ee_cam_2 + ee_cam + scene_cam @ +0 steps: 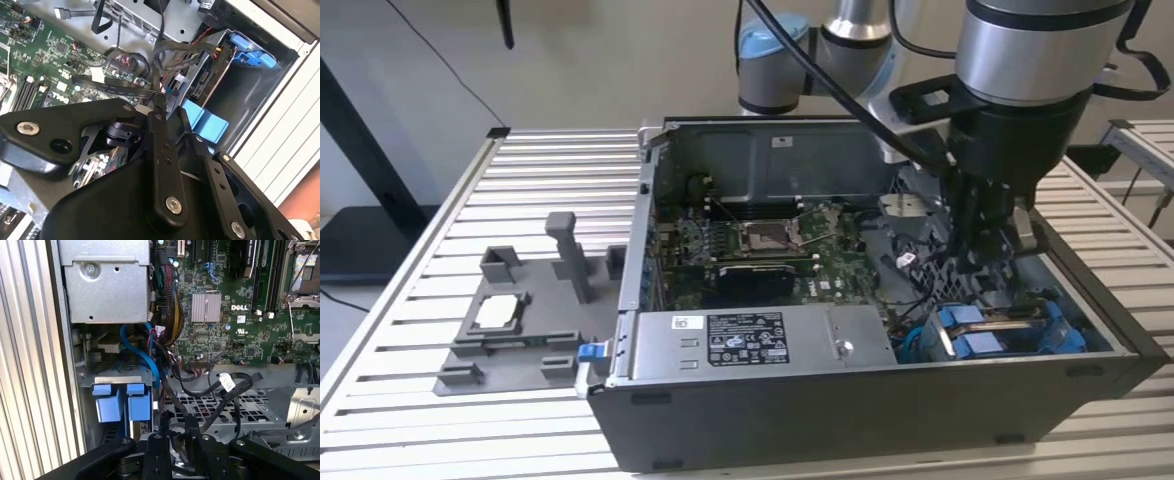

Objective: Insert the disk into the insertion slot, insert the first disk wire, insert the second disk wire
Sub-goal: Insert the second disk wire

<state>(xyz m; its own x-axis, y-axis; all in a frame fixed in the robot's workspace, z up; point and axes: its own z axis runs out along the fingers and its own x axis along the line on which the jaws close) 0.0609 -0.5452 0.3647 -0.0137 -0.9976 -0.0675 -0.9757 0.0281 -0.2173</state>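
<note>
Closest in both wrist views: the black end effector [170,106] [177,422], lowered among loose black wires [220,390] over the perforated metal floor. Part open, not pinching a wire. Just beyond, in the first wrist view, the disk [137,405], already seated in its bay by the case wall, blue tabs side by side, with a blue cable [145,355] curving above. Further on, the motherboard [225,315] and the grey power supply [107,280]. From the exterior view, more context: the arm [1014,60] reaching down into the open case [854,420], the disk [994,335] at the near corner on the exterior view's right, and a grey fixture [520,330] apart on the slatted counter [414,300].
</note>
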